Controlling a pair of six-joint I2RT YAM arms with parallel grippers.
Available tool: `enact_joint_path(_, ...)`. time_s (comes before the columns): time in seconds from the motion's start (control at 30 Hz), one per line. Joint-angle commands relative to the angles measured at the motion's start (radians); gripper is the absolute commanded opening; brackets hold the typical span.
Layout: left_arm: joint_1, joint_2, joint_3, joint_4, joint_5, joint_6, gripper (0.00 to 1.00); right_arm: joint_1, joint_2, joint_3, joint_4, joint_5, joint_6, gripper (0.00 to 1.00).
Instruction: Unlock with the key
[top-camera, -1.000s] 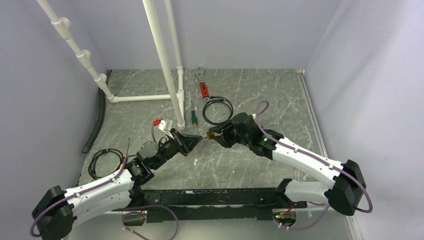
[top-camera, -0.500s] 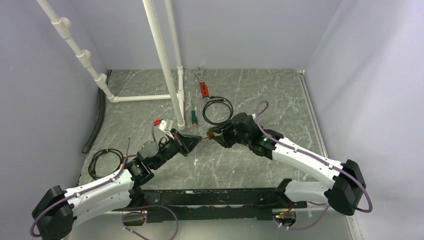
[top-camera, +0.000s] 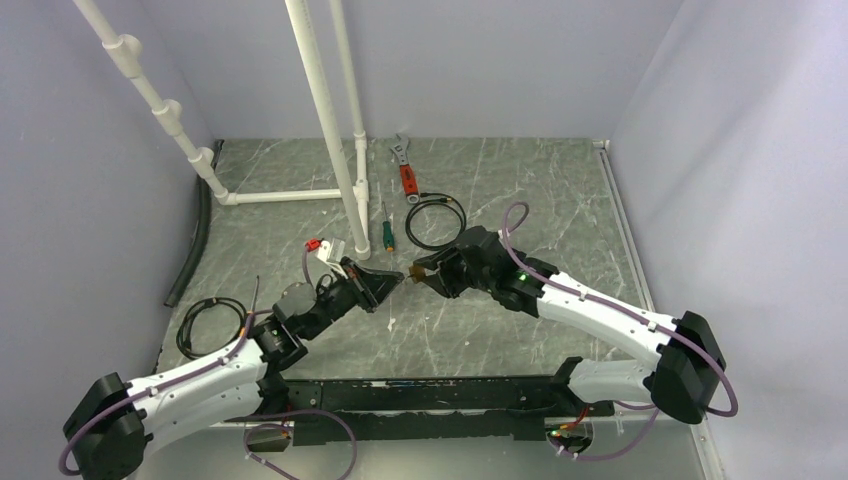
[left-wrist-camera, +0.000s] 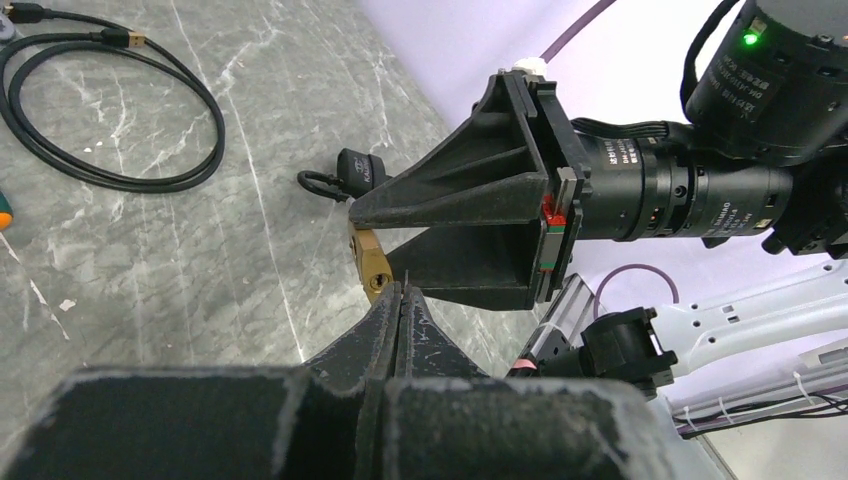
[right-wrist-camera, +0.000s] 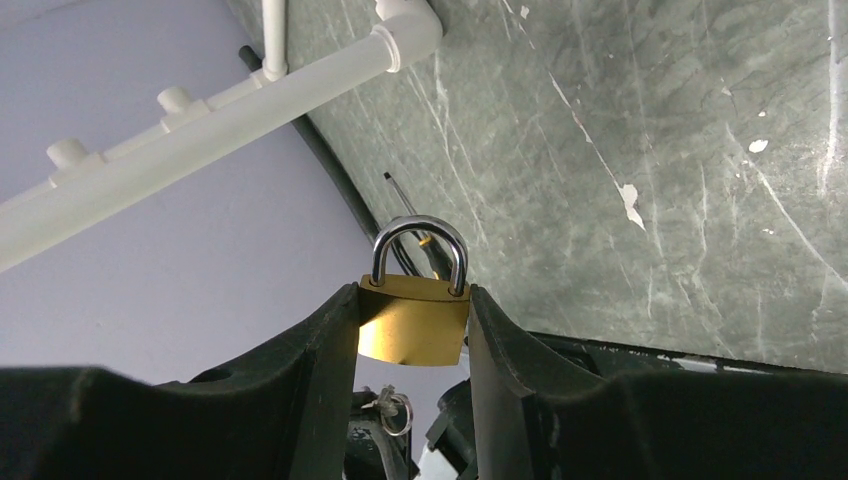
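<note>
My right gripper (top-camera: 428, 270) is shut on a small brass padlock (right-wrist-camera: 413, 320) and holds it above the table, with its silver shackle (right-wrist-camera: 420, 245) pointing away from the wrist. In the left wrist view the padlock (left-wrist-camera: 370, 262) shows its keyhole end. My left gripper (left-wrist-camera: 401, 296) is shut, and the key's thin metal blade tip (left-wrist-camera: 407, 281) sticks out between its fingertips, just right of the keyhole. The key's black head is hidden in the fingers. In the top view the left gripper (top-camera: 390, 281) nearly touches the padlock (top-camera: 418, 270).
A black padlock (left-wrist-camera: 357, 172) lies on the table beyond the brass one. A green-handled screwdriver (top-camera: 387, 233), a black cable coil (top-camera: 435, 221) and a red-handled wrench (top-camera: 405, 170) lie behind. White pipes (top-camera: 325, 120) stand at the back left. Another cable (top-camera: 208, 325) lies at the left.
My right gripper has moved a little to the left with the padlock, closing the gap to the left gripper. The left arm has barely moved.
</note>
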Motion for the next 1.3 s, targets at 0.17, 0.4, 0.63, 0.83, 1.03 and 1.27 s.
enact_joint_path(0.17, -0.004, -0.069, 0.015, -0.012, -0.021, 0.021, 0.00, 0.017, -0.008, 0.058, 0.050, 0.000, 0.020, 0.00)
enact_joint_path(0.4, -0.004, -0.089, 0.011, -0.046, -0.017, 0.028, 0.00, 0.017, -0.010, 0.059, 0.056, 0.002, 0.018, 0.00)
enact_joint_path(0.63, -0.003, -0.093, -0.005, -0.057, -0.024, 0.028, 0.00, 0.020, -0.011, 0.058, 0.058, -0.001, 0.016, 0.00)
enact_joint_path(0.83, -0.004, -0.075, 0.007, -0.060, -0.029, 0.036, 0.00, 0.020, -0.007, 0.063, 0.064, -0.007, 0.005, 0.00)
enact_joint_path(1.03, -0.003, -0.042, 0.013, -0.044, -0.026, 0.039, 0.00, 0.021, -0.003, 0.064, 0.066, -0.015, 0.001, 0.00)
enact_joint_path(1.27, -0.003, -0.027, 0.020, -0.041, -0.029, 0.043, 0.00, 0.021, -0.005, 0.061, 0.066, -0.016, -0.001, 0.00)
